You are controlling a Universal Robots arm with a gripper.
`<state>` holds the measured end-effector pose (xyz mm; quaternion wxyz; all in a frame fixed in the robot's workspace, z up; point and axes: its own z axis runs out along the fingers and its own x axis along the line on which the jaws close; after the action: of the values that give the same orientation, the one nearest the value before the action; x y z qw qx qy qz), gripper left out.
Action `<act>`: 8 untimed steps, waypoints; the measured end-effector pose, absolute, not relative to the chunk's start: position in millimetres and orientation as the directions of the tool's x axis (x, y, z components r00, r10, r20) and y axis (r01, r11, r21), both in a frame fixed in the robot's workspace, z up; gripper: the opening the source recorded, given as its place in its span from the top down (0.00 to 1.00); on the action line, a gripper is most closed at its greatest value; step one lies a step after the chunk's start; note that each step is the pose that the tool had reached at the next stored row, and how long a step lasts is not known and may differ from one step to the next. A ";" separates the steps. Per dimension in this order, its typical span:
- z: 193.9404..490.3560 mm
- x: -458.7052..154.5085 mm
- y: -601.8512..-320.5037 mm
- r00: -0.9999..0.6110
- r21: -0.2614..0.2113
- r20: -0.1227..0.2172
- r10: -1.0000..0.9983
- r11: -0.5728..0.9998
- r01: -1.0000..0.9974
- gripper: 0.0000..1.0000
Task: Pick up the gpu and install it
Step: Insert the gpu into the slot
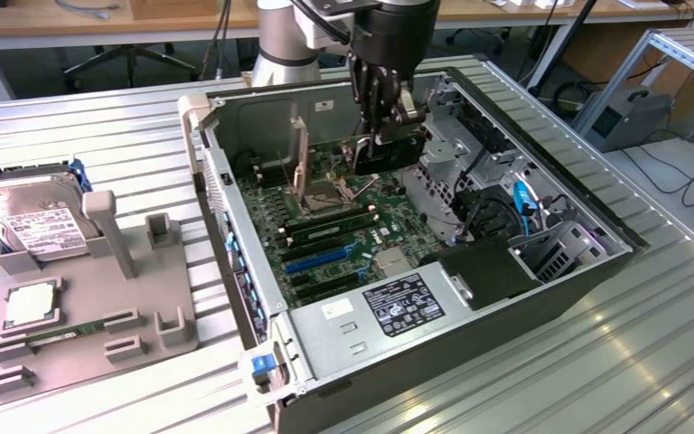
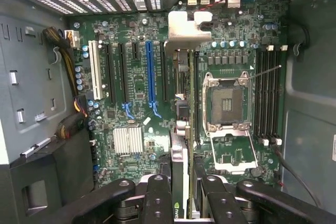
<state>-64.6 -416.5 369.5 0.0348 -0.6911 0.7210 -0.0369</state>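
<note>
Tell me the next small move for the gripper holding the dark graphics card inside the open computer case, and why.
Probably a short, straight descent. The gripper holds the dark graphics card edge-down above the green motherboard, its silver end bracket toward the case's rear wall. It appears lined up along a black slot beside the blue slot, apparently not yet seated.

You will find little that reads clearly. The gpu [image 2: 179, 203] carries a green logo mark on its edge, its lettering reading NVIDIA. The hard drive [image 1: 36, 223] bears a white label, and the power supply [image 1: 403, 304] a black sticker, both too small to read.
</note>
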 end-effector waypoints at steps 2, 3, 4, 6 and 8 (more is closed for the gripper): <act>369.4 -64.6 -417.2 -0.042 -0.101 0.001 -0.999 0.042 -0.994 0.73; 369.5 -64.6 -417.5 -0.042 -0.101 0.001 -0.999 0.042 -0.994 0.73; 369.4 -64.6 -417.8 -0.042 -0.101 0.001 -0.999 0.042 -0.994 0.73; 369.4 -64.6 -418.4 -0.042 -0.101 0.001 -0.999 0.042 -0.994 0.73; 369.4 -64.6 -418.9 -0.042 -0.101 0.001 -0.999 0.042 -0.994 0.73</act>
<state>-64.6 -418.9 369.4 0.0348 -0.6911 0.7210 -0.0369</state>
